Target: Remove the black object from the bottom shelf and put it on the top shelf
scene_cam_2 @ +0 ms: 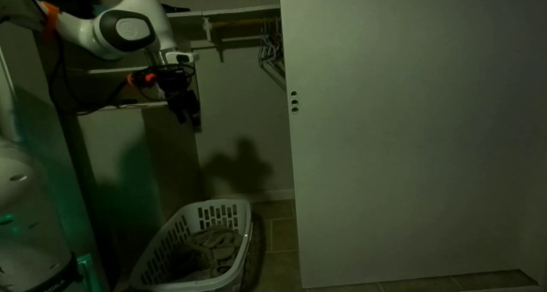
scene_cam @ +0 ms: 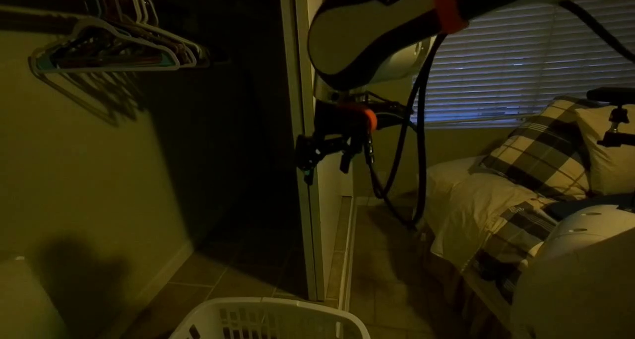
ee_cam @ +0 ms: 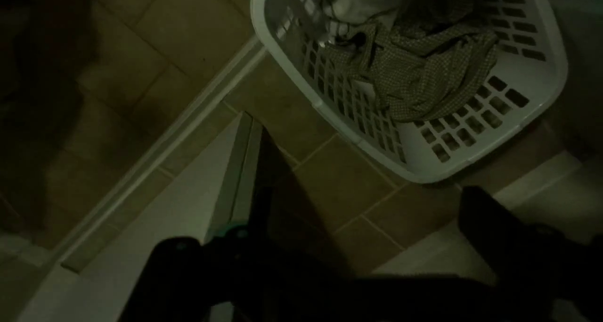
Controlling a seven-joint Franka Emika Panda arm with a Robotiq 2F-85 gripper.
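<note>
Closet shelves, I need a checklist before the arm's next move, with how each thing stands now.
1. Jaws open: ok, spread apart.
2. Jaws empty: ok, nothing visible held.
3. Jaws aimed at the lower shelf: not ok, they point downward; the wrist view shows floor and the basket.
4. Dark shape on that shelf is the target: cannot tell, too dim.
5. Room on the top shelf: cannot tell, a dark item lies there and the arm hides part.
6. Jaws clear of the door: cannot tell, they overlap its edge in the wrist view.
</note>
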